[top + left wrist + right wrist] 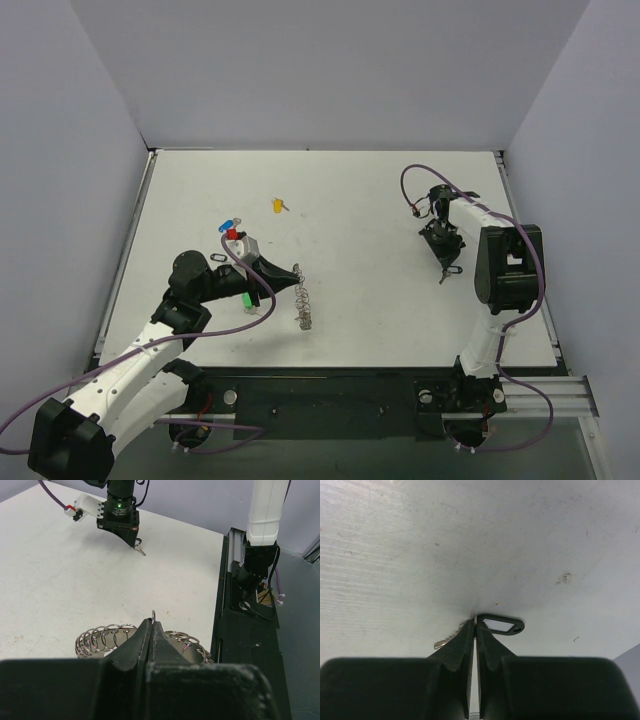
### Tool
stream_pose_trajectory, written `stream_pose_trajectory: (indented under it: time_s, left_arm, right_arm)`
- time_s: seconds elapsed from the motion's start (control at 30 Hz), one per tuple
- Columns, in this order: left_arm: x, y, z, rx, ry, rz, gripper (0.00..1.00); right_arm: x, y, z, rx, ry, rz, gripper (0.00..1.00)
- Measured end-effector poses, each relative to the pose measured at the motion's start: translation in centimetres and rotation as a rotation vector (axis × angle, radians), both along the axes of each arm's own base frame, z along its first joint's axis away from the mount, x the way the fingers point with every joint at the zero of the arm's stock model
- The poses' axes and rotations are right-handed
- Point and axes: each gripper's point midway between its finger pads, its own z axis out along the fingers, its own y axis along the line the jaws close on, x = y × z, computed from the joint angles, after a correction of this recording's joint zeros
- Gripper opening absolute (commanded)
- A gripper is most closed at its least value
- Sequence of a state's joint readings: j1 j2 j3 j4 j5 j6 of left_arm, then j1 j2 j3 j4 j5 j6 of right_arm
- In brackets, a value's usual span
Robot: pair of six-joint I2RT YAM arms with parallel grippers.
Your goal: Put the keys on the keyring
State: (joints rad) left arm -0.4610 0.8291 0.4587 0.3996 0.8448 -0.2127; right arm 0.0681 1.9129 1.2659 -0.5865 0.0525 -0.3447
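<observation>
Keyring, large silvery ring of coiled wire: where's it sit & who's got it? (Op1)

Front-centre of white tabletop, coils hanging in the air above it afaict. Left end effector is pinched tight on it, one wire tip poking up past the fingertips. (Op2)

Right side? (Op1)

Right end effector is closed on a small silver key w/ black plastic cap, gripping at the neck betw cap & blade. Key's at tabletop level or just off it, can't tell which. (Op2)

Risks? (Op1)

Main one: the grip's on a thin bit, so key prob pivots or slips when nudged against wire. Wire tip's a tiny target. An off-line approach means key skates off or shoves the springy coils, and ring could twist out of the left pinch. Also left arm hangs right by what looks like a small green-capped key, w/ a 2nd black-capped key near its wrist. Any swing there could scatter them. (Op2)

Room? (Op1)

Plenty mid-table: bare stretch betw the two arms, nothing in right arm's path to ring. Blue-capped key & yellow-capped key lie further back, well apart from that path. Tight spots: right arm works near right edge of tabletop, and ring's near front edge, black base rail just beside it. (Op2)
</observation>
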Motion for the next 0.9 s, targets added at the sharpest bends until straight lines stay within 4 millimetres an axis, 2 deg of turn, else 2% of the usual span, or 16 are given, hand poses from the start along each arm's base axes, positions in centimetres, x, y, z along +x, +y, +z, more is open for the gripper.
stream_pose_trajectory:
  time_s: [0.13, 0.23, 0.33, 0.4, 0.53, 0.67, 0.77, 0.83, 0.9]
  left_arm:
    - [0.0, 0.0, 0.0, 0.000, -0.001, 0.000, 0.00]
    - [0.0, 0.0, 0.0, 0.000, -0.007, 0.000, 0.00]
    - [0.0, 0.0, 0.5, -0.010, -0.029, -0.001, 0.00]
    - [-0.2, -0.1, 1.0, -0.026, -0.061, -0.005, 0.00]
    - [-1.7, -0.9, 1.9, -0.044, -0.128, -0.051, 0.00]
    - [-3.3, -2.4, 3.6, -0.046, -0.217, -0.108, 0.00]
    - [-3.9, -3.3, 6.1, -0.070, -0.296, -0.130, 0.00]
    - [-4.1, -3.6, 7.5, -0.083, -0.340, -0.132, 0.00]
    - [-4.1, -3.8, 8.5, -0.093, -0.379, -0.129, 0.00]
  right_arm:
    - [0.1, 0.5, 0.5, 0.043, -0.015, 0.006, 0.00]
    - [-0.1, 1.4, 2.5, 0.131, -0.075, 0.019, 0.00]
    - [-0.4, 2.7, 6.7, 0.256, -0.193, 0.056, 0.00]
    - [-0.4, 3.9, 10.6, 0.341, -0.305, 0.110, 0.00]
    - [-1.7, 7.3, 17.5, 0.501, -0.457, 0.289, 0.00]
    - [-3.5, 10.1, 23.6, 0.619, -0.553, 0.526, 0.00]
    - [-5.6, 11.9, 26.9, 0.683, -0.569, 0.751, 0.00]
    - [-6.9, 12.9, 28.6, 0.711, -0.570, 0.902, 0.00]
    - [-7.4, 13.9, 29.9, 0.712, -0.594, 1.045, 0.00]
